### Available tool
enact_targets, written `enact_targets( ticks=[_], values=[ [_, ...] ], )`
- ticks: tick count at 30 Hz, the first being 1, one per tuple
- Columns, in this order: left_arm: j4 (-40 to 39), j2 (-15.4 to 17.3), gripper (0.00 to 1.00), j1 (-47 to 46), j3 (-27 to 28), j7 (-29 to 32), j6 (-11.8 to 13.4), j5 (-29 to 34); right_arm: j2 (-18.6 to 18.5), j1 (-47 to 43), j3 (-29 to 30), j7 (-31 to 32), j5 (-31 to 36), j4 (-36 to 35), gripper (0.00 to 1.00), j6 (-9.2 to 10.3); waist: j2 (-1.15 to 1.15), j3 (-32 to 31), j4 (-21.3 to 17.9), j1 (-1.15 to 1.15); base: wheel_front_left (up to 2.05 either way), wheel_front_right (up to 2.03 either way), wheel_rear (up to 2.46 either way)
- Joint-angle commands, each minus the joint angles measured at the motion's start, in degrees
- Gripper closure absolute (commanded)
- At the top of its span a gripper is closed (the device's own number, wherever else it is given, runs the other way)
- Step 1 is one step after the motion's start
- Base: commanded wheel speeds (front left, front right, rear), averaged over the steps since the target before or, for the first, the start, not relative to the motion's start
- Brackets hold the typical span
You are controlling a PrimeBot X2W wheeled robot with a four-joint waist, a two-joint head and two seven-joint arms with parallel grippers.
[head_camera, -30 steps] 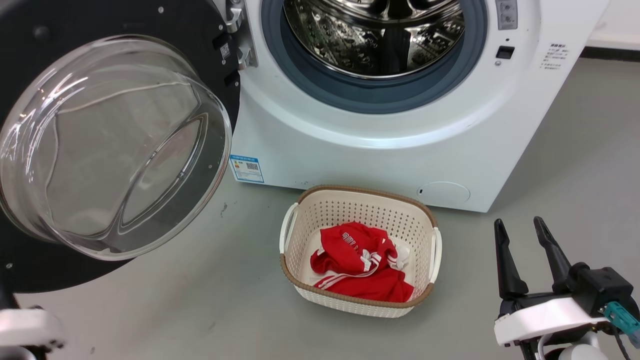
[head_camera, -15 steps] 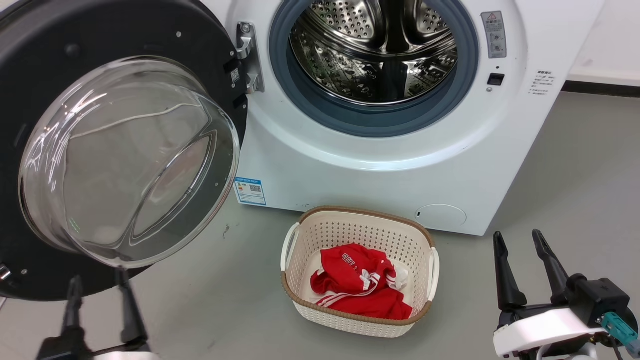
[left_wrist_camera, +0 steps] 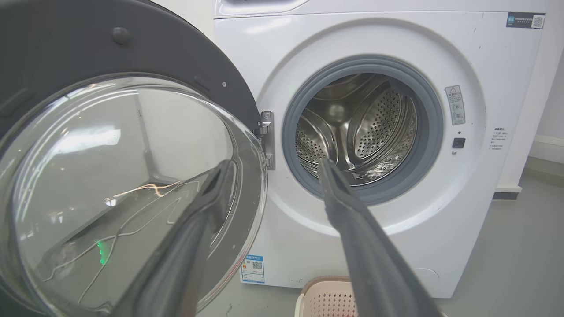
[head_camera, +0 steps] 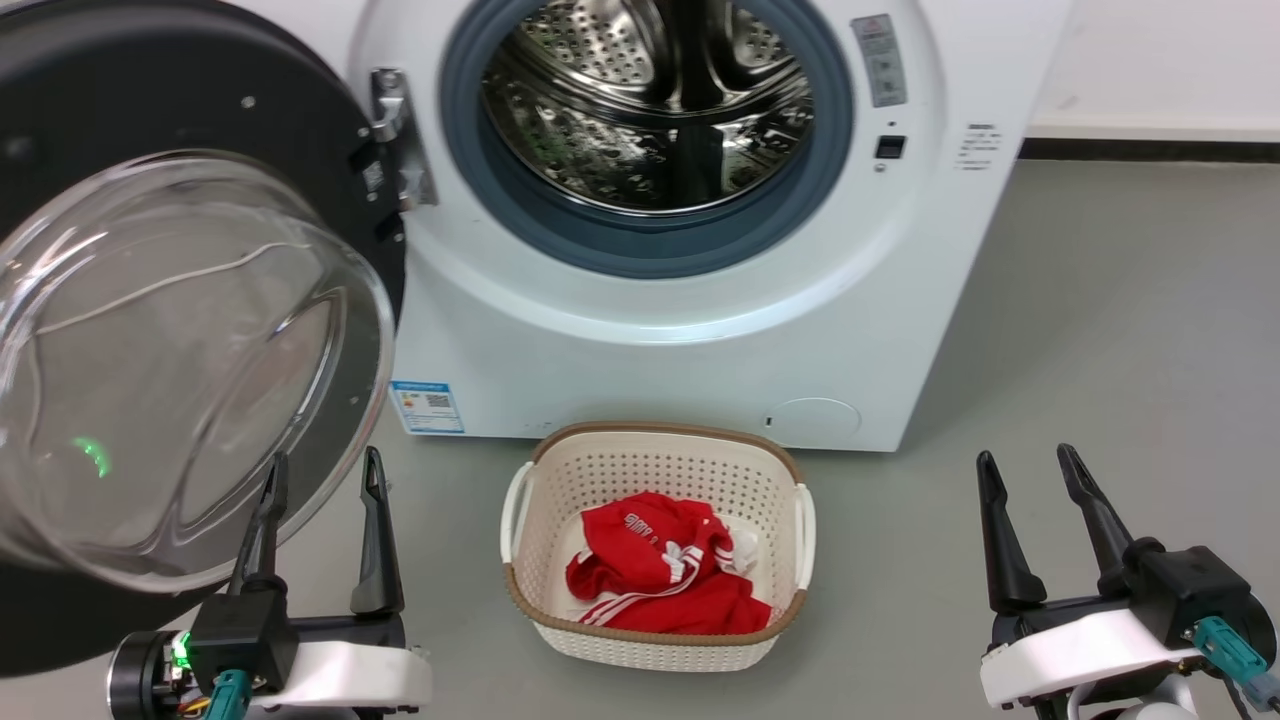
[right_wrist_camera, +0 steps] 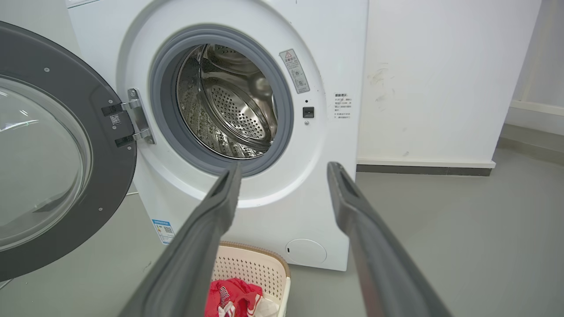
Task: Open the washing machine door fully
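The washing machine door [head_camera: 120, 90], a black ring with a bulging glass bowl [head_camera: 170, 370], stands swung out to the left of the white washing machine [head_camera: 700, 340] on its metal hinge [head_camera: 395, 135]. The steel drum [head_camera: 650, 110] is exposed. My left gripper [head_camera: 323, 465] is open at the lower left, its fingers pointing up by the bowl's lower right rim with nothing between them. In the left wrist view the door [left_wrist_camera: 66, 44] is close ahead of the left gripper [left_wrist_camera: 276, 164]. My right gripper [head_camera: 1026, 458] is open at the lower right, away from the machine. In the right wrist view the right gripper [right_wrist_camera: 284, 168] faces the drum opening.
A cream perforated basket [head_camera: 660, 465] holding a red garment [head_camera: 660, 575] sits on the grey floor just before the machine, between my two grippers. A white wall with a dark skirting [head_camera: 1150, 148] runs behind at the right. Open floor lies to the right of the machine.
The head camera has shifted, sliding the whole scene leftward. My left gripper has risen into view at the lower left beside the door's bowl. The right gripper has hardly moved.
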State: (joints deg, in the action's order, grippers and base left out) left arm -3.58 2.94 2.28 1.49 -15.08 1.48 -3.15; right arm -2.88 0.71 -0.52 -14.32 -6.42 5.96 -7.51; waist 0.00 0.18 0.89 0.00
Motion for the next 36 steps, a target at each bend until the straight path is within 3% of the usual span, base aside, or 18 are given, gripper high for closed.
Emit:
enact_targets(
  ticks=[1,26,27,30,36],
  values=[
    [0.87,0.00,0.00,-0.38,-0.12,-0.12,-0.22,0.44,0.03,0.03,0.06,0.09,0.62,-0.47,0.00,0.04,0.00,-0.07,-1.77,0.00,0.00,0.00,0.00],
    [5.18,-0.04,0.00,0.26,-1.29,-0.12,-0.81,0.09,0.03,-1.26,-0.38,0.07,-1.60,0.45,0.00,0.04,0.00,-0.16,-2.73,0.00,0.00,0.00,0.00],
    [5.31,-0.03,1.00,0.07,-1.24,0.01,-0.84,-0.02,0.00,-0.81,-0.41,0.23,-1.45,0.54,1.00,0.00,0.00,-0.17,-2.74,0.00,0.00,0.00,0.00],
    [7.03,-0.09,1.00,0.51,-1.08,0.47,-0.89,-0.69,0.01,-1.39,-0.50,0.27,-2.08,1.82,1.00,0.00,0.00,-0.17,-2.73,0.00,0.00,0.00,0.00],
    [8.25,-0.08,1.00,-0.59,-0.27,2.55,-1.57,-8.12,-0.35,-0.89,-0.31,1.63,-9.64,2.15,1.00,0.00,0.00,-0.16,-2.63,0.00,0.00,0.00,0.00]
  ],
)
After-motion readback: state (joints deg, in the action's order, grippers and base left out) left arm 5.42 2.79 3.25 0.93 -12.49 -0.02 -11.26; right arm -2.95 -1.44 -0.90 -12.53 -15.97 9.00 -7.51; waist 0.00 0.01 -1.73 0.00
